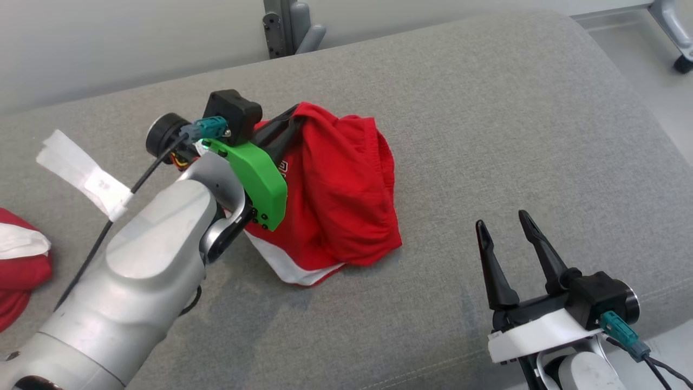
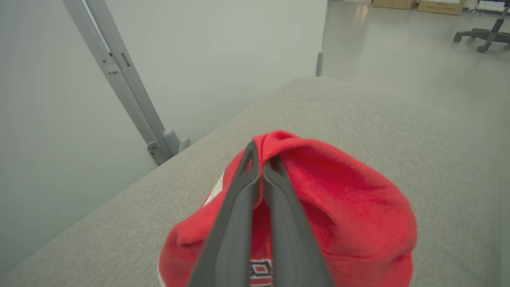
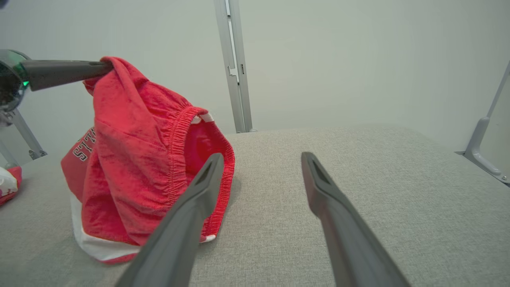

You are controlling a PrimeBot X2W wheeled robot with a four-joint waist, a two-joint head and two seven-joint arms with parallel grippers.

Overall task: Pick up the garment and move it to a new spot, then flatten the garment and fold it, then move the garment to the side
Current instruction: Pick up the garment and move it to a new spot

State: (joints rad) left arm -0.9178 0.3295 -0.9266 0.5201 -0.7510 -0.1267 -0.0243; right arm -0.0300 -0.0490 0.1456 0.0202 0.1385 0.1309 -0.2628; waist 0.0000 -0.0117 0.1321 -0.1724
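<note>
**Grey Cushion Work Surface: Garment Raised by One Pinch Point**

Grey woven upholstery covers the cushion (image 1: 514, 135) that serves as the work surface, with a pale wall and a metal post (image 3: 235, 63) behind it.

1. Location. The red garment (image 1: 341, 200) sits left of centre on the cushion. Its top fold is lifted, and its lower white-trimmed edge appears to rest on the fabric below.
2. Left hand (image 2: 261, 156). The fingers are closed tight on the top fold, with cloth bunched around the tips.
3. Right hand (image 1: 502, 218). The fingers are spread wide and hold nothing. It stands well apart from the garment, to the right.
4. Handling. The garment is judged to be light, soft and limp. It drapes and sags from one pinch and will not keep any shape. The knit looks unlikely to slip from a firm pinch.
5. Where to take hold. The gathered elastic waistband (image 3: 179, 151) is the thickest edge, so it offers the surest second hold. Two spaced pinches along it should let the cloth hang flat for spreading.
6. Nearby. Another red and white cloth (image 1: 19, 260) lies at the far left edge.
</note>
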